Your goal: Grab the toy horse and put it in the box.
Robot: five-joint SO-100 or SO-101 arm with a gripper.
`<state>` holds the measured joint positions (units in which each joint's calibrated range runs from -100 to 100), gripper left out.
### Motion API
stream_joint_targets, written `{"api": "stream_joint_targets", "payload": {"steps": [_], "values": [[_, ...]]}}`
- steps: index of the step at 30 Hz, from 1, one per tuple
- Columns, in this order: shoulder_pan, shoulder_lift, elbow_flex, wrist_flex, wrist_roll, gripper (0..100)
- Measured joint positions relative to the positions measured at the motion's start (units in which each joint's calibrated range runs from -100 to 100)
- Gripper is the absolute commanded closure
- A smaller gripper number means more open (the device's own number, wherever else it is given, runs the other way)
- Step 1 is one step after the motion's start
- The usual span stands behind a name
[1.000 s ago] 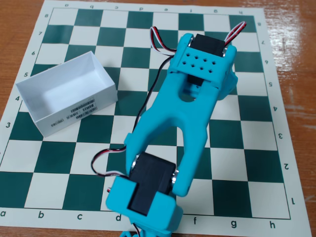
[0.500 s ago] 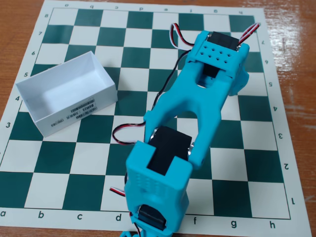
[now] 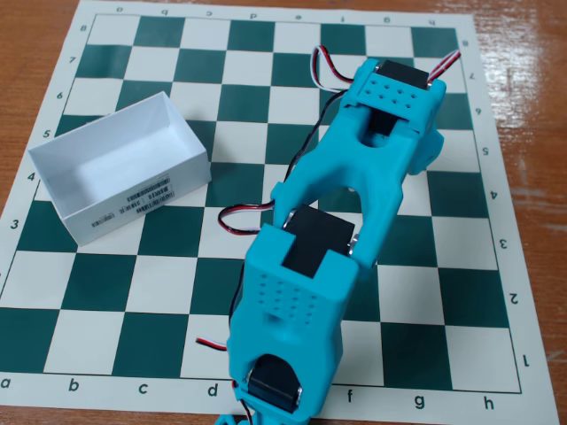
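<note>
The white open-top box stands on the left of the chessboard, barcode label on its near long side, and its inside looks empty. My cyan arm reaches from the bottom edge up to the right part of the board. Its wrist block covers the gripper, of which only a cyan piece shows at the wrist's right side. The fingers are hidden, so I cannot tell whether they are open or shut. The toy horse is hidden or out of view.
A green-and-white chessboard mat covers a brown wooden table. Red, white and black servo cables loop off the arm's left side above the middle squares.
The arm has folded forward: its lower segment with the black servo has swung up over the board's middle, and the wrist has shifted up and to the right. The box has not moved.
</note>
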<state>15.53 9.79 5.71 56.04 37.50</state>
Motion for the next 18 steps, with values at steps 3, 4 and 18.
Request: {"api": "stream_joint_targets", "payload": {"steps": [3,4,18], "values": [[-0.5,1.1,-0.5,-0.4,0.0,83],[-0.7,1.4,-0.5,-0.8,0.0,83],[-2.6,7.0,-0.5,-2.9,0.0,83]]}}
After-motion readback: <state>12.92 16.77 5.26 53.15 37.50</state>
